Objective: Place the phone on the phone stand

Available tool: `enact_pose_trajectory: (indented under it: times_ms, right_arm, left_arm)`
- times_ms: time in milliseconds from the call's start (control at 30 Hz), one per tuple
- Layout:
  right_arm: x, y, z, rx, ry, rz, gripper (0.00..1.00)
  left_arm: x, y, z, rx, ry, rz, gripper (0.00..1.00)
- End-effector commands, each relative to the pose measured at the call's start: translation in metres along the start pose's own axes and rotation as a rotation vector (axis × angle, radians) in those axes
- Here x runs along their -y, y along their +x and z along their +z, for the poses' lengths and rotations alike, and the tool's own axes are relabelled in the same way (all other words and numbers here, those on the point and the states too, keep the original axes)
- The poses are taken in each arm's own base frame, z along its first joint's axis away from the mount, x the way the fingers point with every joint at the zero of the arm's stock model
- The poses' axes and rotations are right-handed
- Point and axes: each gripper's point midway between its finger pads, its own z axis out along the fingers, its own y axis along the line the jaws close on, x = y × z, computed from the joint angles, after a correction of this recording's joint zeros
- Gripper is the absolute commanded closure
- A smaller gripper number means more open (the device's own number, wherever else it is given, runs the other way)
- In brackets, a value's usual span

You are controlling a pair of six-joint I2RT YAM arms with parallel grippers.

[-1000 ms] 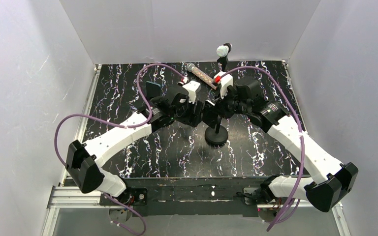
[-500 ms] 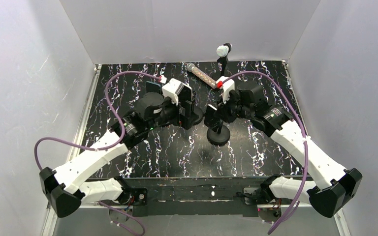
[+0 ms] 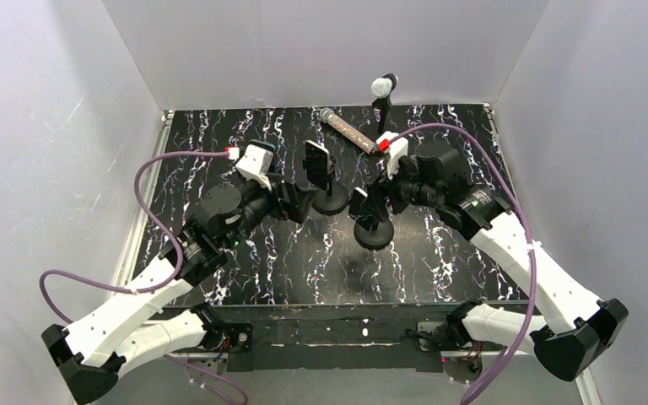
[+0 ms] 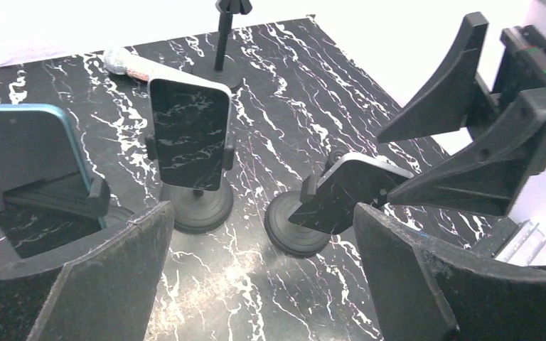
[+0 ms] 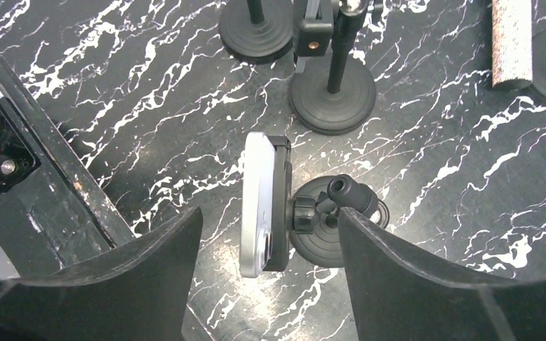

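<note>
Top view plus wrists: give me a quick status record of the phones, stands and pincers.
phone: clamped in the near stand, tilted
left pincer: open, empty
right pincer: open, one finger either side of the phone, no contact seen
middle phone: upright on its own stand
blue phone: left, in a clamp
microphone: lying at the back

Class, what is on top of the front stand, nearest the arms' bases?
A tilted phone, held in the clamp of the stand. The clamp hides part of its back.
</note>
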Motion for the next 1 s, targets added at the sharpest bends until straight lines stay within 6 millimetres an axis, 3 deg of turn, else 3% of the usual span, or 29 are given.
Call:
enact_pose_trajectory:
  times_ms: [0,167,300,400,567,800,967]
  right_arm:
    - [-0.007,-0.029,-0.017,0.132,-0.022,-0.009,0.19]
    - [-0.016,-0.044,-0.029,0.207,-0.081,0.009,0.1]
    - [-0.017,-0.052,-0.039,0.252,-0.198,0.104,0.09]
    - [-0.002,-0.054,-0.051,0.308,-0.252,0.216,0.08]
    - [0.053,-0.04,-0.067,0.372,-0.1,0.378,0.08]
    - [0.109,0.004,-0.072,0.411,0.107,0.521,0.05]
    - [0.15,0.055,-0.065,0.418,0.269,0.689,0.04]
  left_arm:
    - [-0.011,-0.021,-0.012,0.119,-0.042,0.002,0.02]
    - [-0.012,-0.015,-0.013,0.108,-0.042,0.009,0.02]
    - [-0.017,-0.007,-0.008,0.077,-0.069,0.006,0.02]
    - [-0.023,-0.002,-0.006,0.058,-0.107,0.0,0.02]
    - [-0.04,0.012,-0.004,0.037,-0.18,0.004,0.02]
    - [-0.1,0.039,-0.011,0.015,-0.329,-0.039,0.02]
    - [-0.178,0.065,-0.039,0.039,-0.538,-0.15,0.02]
